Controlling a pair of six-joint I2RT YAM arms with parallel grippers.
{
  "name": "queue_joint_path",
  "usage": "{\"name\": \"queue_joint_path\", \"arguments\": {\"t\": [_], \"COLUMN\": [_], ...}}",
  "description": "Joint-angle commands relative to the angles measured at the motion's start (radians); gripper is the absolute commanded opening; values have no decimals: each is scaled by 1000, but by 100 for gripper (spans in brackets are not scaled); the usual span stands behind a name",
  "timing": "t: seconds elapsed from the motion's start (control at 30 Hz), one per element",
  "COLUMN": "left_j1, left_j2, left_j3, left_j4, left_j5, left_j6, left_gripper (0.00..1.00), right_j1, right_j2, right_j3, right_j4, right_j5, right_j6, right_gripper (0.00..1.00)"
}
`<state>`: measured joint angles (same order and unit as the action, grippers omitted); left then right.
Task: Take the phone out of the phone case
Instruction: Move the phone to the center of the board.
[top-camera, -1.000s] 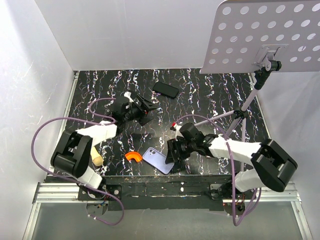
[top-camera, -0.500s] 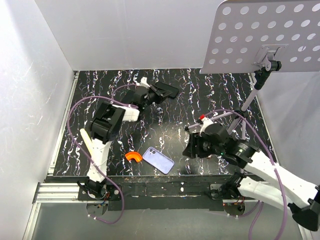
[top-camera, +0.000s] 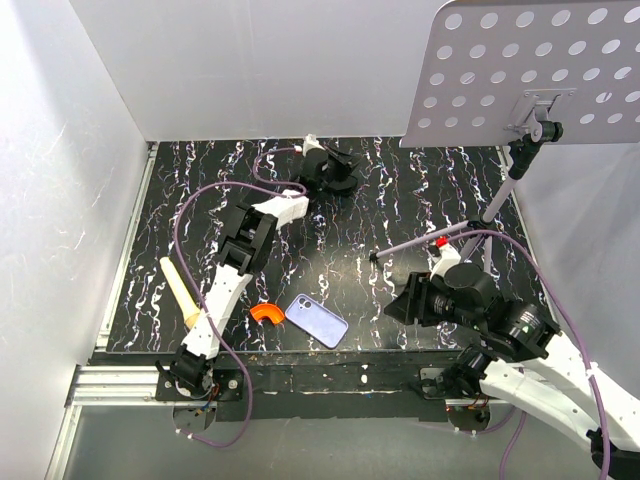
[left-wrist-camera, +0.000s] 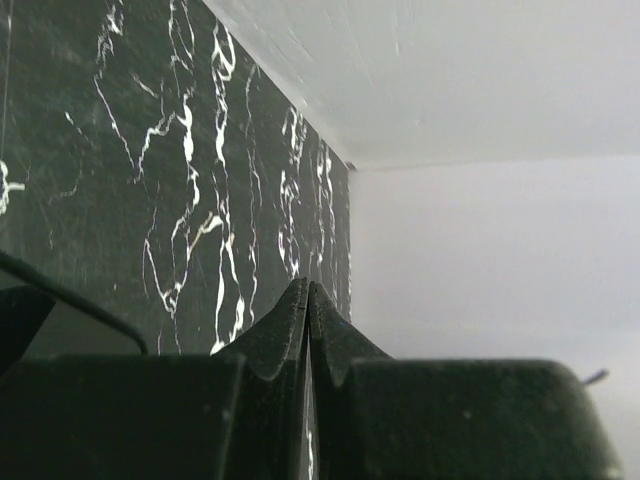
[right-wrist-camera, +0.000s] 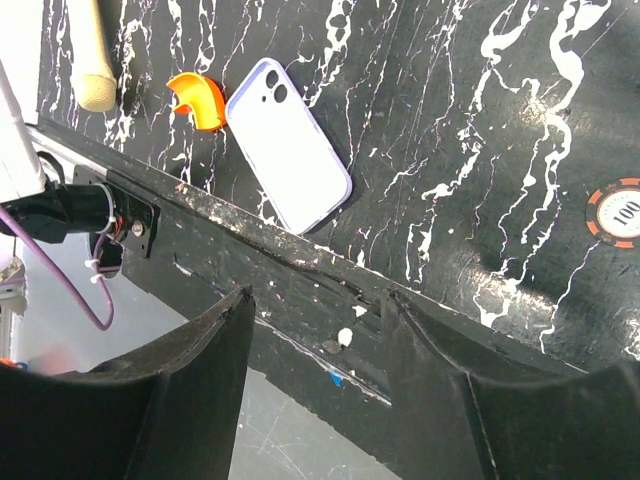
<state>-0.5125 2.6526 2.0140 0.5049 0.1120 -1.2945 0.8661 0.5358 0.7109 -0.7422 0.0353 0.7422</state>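
Note:
The lavender phone case (top-camera: 317, 320) lies back up near the table's front edge, two camera holes showing (right-wrist-camera: 288, 145). I cannot tell whether the phone is inside it. My left gripper (top-camera: 343, 176) is stretched to the far back of the table, near the rear wall. Its jaws are shut tip to tip (left-wrist-camera: 308, 290) with nothing between them. Black shapes under it merge with the fingers. My right gripper (top-camera: 400, 305) hangs open to the right of the case. Its fingers frame the table's front edge (right-wrist-camera: 315, 310) and hold nothing.
An orange curved piece (top-camera: 266, 313) lies just left of the case, and a beige cylinder (top-camera: 180, 290) farther left. A poker chip (right-wrist-camera: 612, 212) sits on the marble to the right. A perforated music-stand plate (top-camera: 530, 75) overhangs the back right on its pole (top-camera: 500, 195).
My left arm swung from mid-table to the far back and its gripper closed. My right arm drew back rightward from the case, jaws a little narrower. The case has not moved.

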Motion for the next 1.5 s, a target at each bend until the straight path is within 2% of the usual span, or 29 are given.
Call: {"name": "queue_joint_path", "arguments": {"t": [0.0, 0.1, 0.37, 0.53, 0.7, 0.83, 0.93, 1.1, 1.13, 1.17, 1.2, 1.27, 1.3, 1.37, 1.47], "left_j1": [-14, -15, -20, -18, -17, -1, 8, 6, 8, 8, 8, 8, 8, 8, 8], "left_j2": [13, 41, 155, 130, -8, -115, -210, -374, -411, -448, -488, -534, -539, -516, -475], "left_j3": [163, 190, 423, 424, 286, 129, -7, -164, -197, -237, -292, -348, -345, -254, -172], "left_j4": [-377, -393, -656, -830, -1055, -1111, -1102, -981, -968, -947, -897, -850, -870, -998, -1092], "left_j5": [-158, -186, -235, -267, -311, -301, -239, 36, 57, 72, 98, 115, 120, 69, -98], "left_j6": [41, 41, 18, 17, 93, 184, 279, 588, 634, 670, 705, 771, 820, 923, 1027], "left_gripper": [0, 0, 0, 0, 0, 0, 0, 1, 13, 34, 49, 74, 84, 96, 98], "right_j1": [2, 2, 2, 4, 4, 4, 4, 4, 4, 4, 5, 4, 5, 4, 4], "right_j2": [-13, -25, -57, -76, -65, -37, -11, 20, 21, 21, 20, 13, 6, -10, -29], "right_j3": [13, 7, -1, -4, 4, 7, 9, 4, 1, -4, -11, -25, -31, -37, -37], "right_j4": [-5, 7, 13, 10, 18, 50, 76, 116, 124, 125, 129, 130, 132, 129, 116], "right_j5": [25, 25, 32, 44, 55, 49, 35, 3, -5, -8, -9, -6, -5, -6, 0], "right_j6": [26, 31, 48, 57, 52, 43, 31, 23, 22, 23, 25, 34, 36, 46, 57], "right_gripper": [60, 59, 57, 57, 57, 57, 57, 57, 57, 57, 56, 57, 57, 56, 56]}}
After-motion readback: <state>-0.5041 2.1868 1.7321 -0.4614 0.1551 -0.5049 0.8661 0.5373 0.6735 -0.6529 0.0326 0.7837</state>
